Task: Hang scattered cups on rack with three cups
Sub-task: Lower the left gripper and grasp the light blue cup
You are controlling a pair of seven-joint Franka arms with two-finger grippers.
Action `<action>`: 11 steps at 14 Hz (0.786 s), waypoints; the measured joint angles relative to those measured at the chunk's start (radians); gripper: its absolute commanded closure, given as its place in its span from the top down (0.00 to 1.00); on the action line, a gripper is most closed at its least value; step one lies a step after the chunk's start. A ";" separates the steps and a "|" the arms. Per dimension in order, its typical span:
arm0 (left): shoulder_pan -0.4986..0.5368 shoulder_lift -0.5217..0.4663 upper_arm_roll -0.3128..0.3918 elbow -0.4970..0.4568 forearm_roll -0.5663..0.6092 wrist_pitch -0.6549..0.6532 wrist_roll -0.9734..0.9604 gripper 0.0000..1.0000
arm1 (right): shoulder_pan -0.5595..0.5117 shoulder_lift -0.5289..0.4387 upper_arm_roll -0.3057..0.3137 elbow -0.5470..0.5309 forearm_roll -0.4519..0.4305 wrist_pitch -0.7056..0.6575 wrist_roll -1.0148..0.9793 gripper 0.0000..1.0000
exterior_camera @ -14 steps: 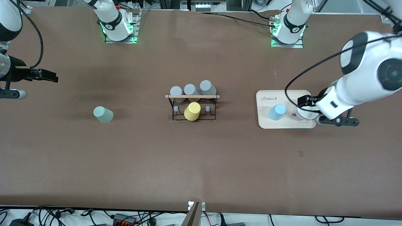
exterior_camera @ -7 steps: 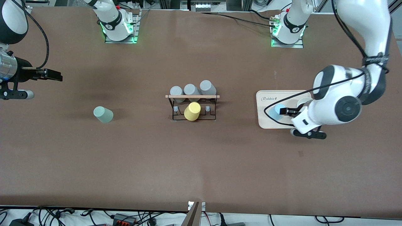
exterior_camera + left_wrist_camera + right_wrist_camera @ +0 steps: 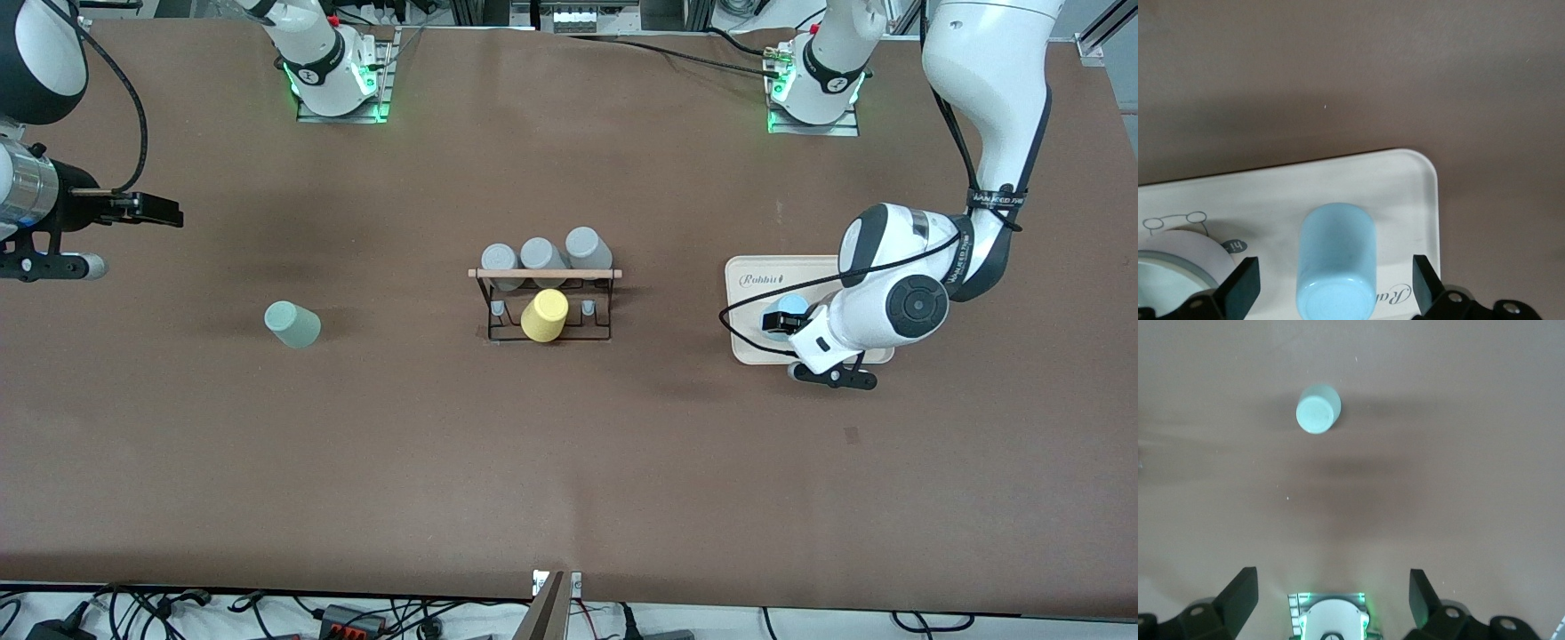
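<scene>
Front view shows me the left tool [image 3: 781, 322] spread wide around the light blue plastic tumbler [image 3: 786, 312] on the beige tray [image 3: 756, 351], gripping nothing. Right tool [image 3: 164, 213] waits agape over bare bench, the sage green tumbler [image 3: 292, 324] at its five o'clock. Black wire rack [image 3: 545, 307] sits mid-bench.

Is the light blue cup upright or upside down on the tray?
Upside down: the light blue cup shows its closed base upward, standing on the tray.
</scene>
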 measured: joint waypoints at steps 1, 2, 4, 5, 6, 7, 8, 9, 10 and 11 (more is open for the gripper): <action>0.002 -0.002 0.000 -0.016 0.000 0.002 0.000 1.00 | 0.001 0.000 0.000 0.000 0.000 -0.007 0.000 1.00; 0.002 -0.005 0.000 -0.032 0.000 0.007 0.000 1.00 | 0.004 0.000 0.000 0.000 0.000 -0.012 0.000 1.00; 0.003 -0.017 0.000 -0.071 0.000 0.041 0.000 1.00 | 0.021 0.000 0.001 0.000 0.000 -0.017 0.000 1.00; 0.004 -0.029 0.000 -0.096 0.000 0.066 0.000 1.00 | 0.029 0.000 0.001 -0.001 0.000 -0.019 0.000 1.00; 0.006 -0.042 0.000 -0.121 0.000 0.092 0.000 1.00 | 0.034 0.000 0.001 -0.002 0.000 -0.020 0.000 1.00; 0.007 -0.056 0.000 -0.145 0.000 0.118 0.000 1.00 | 0.036 0.000 0.001 -0.005 0.000 -0.020 0.000 1.00; 0.010 -0.067 0.000 -0.167 0.000 0.142 0.000 1.00 | 0.036 0.000 0.001 -0.009 0.000 -0.022 0.000 1.00; 0.013 -0.074 0.000 -0.187 0.000 0.166 0.000 1.00 | 0.036 0.000 0.001 -0.012 0.000 -0.025 0.000 1.00; 0.016 -0.078 0.000 -0.205 0.000 0.190 0.000 1.00 | 0.036 0.000 0.001 -0.017 0.000 -0.028 0.000 1.00; 0.017 -0.080 0.000 -0.221 0.000 0.206 0.000 1.00 | 0.036 0.000 0.001 -0.022 0.000 -0.029 0.000 1.00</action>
